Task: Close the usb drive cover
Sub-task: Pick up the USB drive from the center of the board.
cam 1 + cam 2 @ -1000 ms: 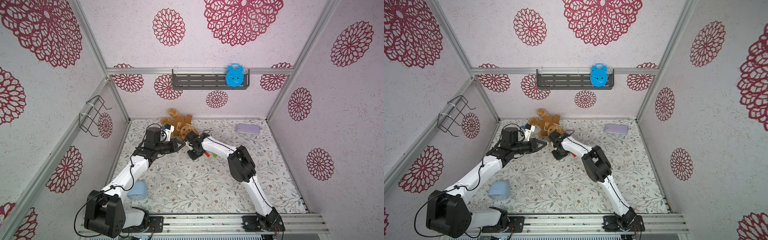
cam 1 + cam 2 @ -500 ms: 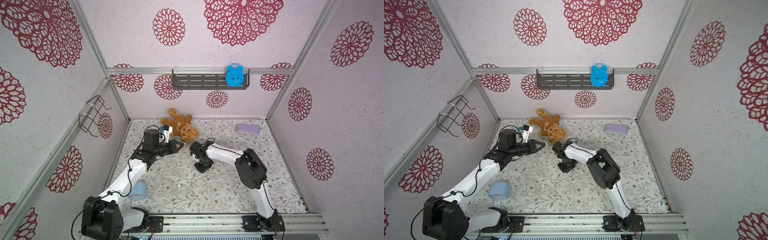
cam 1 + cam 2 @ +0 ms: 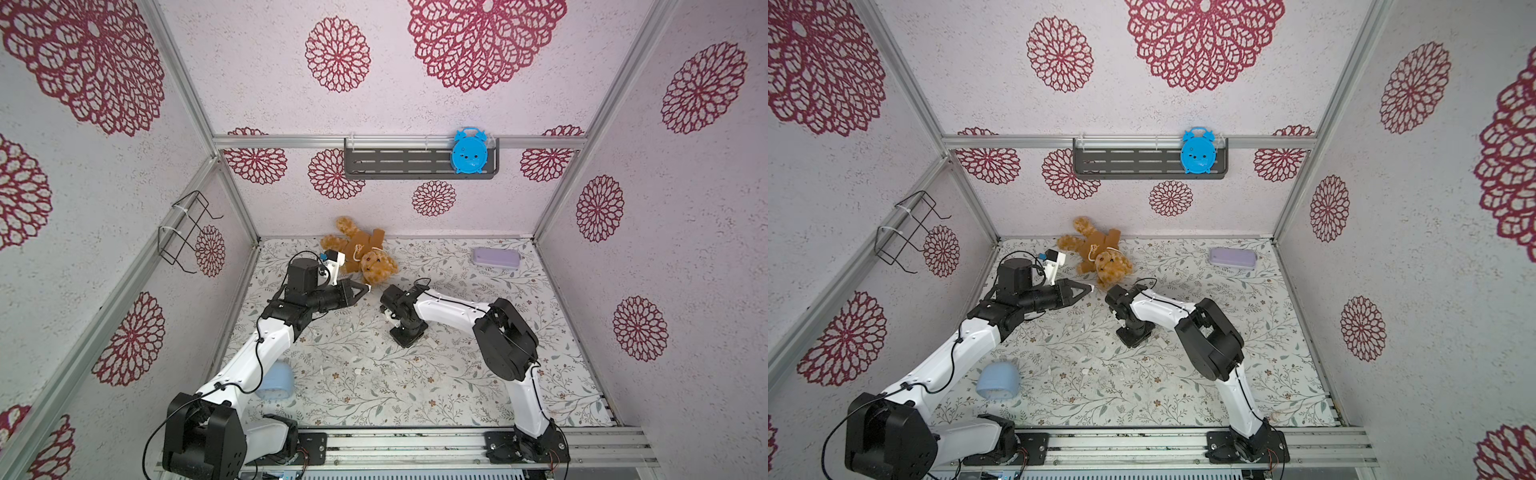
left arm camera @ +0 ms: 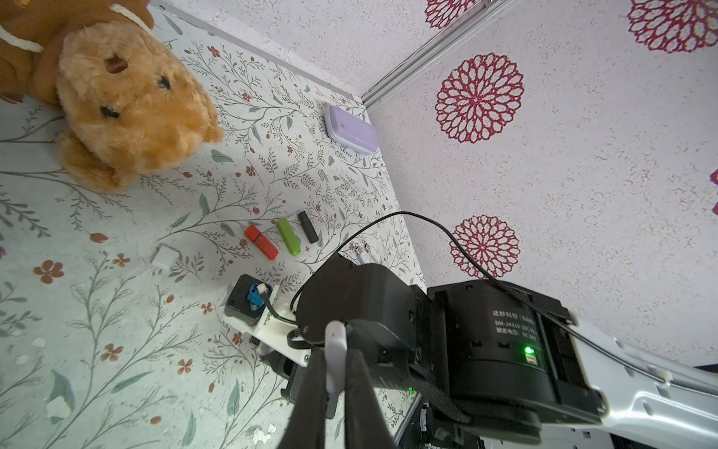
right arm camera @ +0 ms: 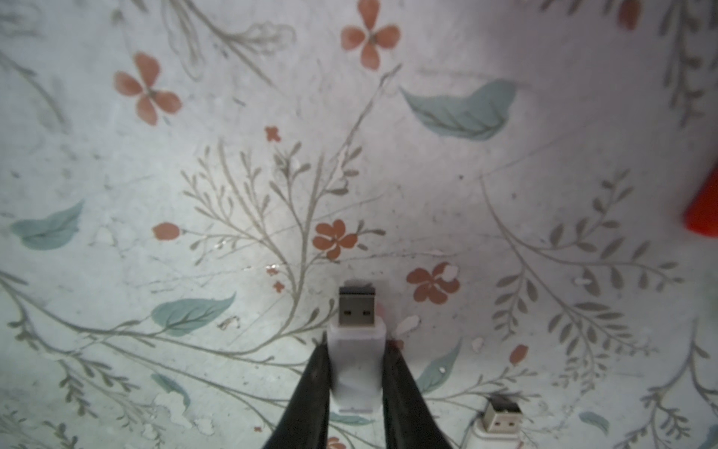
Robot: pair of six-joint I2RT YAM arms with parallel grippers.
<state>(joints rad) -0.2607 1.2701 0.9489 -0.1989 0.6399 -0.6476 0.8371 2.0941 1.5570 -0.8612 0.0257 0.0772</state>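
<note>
Right wrist: right claw (image 5: 355, 352) grips drive (image 5: 356, 369), plug bare; backed off from bear (image 3: 376, 266). Left claw (image 4: 336, 355) pinches cap (image 4: 335, 342), so not mated.

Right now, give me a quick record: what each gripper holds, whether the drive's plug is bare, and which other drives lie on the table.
left gripper: shut on a thin white piece, likely the cover
right gripper: shut on the white usb drive
plug: bare, cover not on
grippers: apart in both top views
others on table: second white drive, red drive, green drive, black drive
</note>
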